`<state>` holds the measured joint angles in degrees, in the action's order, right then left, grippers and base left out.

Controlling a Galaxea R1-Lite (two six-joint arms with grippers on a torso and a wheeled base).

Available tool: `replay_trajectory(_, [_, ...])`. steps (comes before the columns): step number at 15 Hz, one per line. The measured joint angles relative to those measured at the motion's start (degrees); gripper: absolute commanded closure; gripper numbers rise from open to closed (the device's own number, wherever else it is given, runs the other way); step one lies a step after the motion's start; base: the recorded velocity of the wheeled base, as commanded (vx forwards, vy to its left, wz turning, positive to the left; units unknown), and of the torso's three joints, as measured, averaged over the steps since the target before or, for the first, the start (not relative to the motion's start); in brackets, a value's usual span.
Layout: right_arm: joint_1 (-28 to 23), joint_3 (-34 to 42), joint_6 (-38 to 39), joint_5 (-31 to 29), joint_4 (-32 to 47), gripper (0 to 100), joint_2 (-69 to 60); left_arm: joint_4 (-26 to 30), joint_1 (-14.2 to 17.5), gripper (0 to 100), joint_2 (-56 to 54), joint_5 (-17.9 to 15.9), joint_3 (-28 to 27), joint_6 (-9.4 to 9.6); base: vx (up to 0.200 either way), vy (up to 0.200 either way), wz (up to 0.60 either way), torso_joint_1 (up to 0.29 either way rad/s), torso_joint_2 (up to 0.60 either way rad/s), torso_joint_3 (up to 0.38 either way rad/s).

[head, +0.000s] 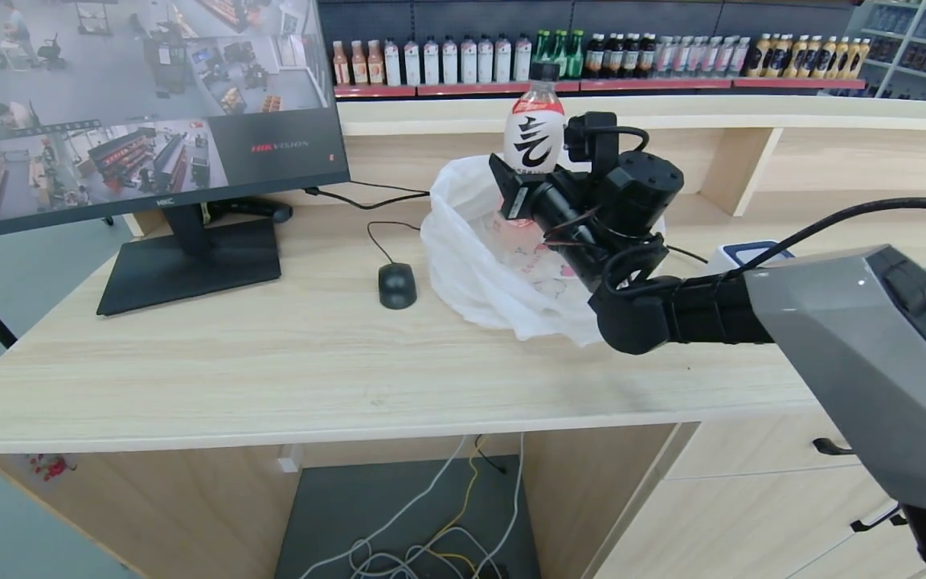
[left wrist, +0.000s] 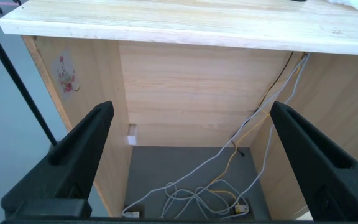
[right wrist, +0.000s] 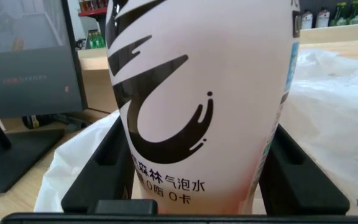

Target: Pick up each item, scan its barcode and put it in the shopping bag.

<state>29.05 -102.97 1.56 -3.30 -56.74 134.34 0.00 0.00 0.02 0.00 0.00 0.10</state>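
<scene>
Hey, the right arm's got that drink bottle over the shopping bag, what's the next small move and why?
Probably lower it straight down into the bag's mouth before letting go. The right pincer holds the bottle upright over the open white shopping bag, and most of the bottle stands above the bag's rim.

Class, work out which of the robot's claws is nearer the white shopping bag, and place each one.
Right. The right claw grips the bottle just over the shopping bag's mouth. The left claw hangs open just in front of the counter's front edge, well away from the bag.
</scene>
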Motion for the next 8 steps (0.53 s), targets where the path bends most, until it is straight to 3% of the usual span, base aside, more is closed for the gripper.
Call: replay_trajectory(8, [-0.85, -1.63, 0.16, 0.22, 1.56, 100, 3.72, 0.0, 0.0, 0, 0.0, 0.0, 0.0, 0.01, 0.0, 0.0, 0.0, 0.0, 0.0, 0.0])
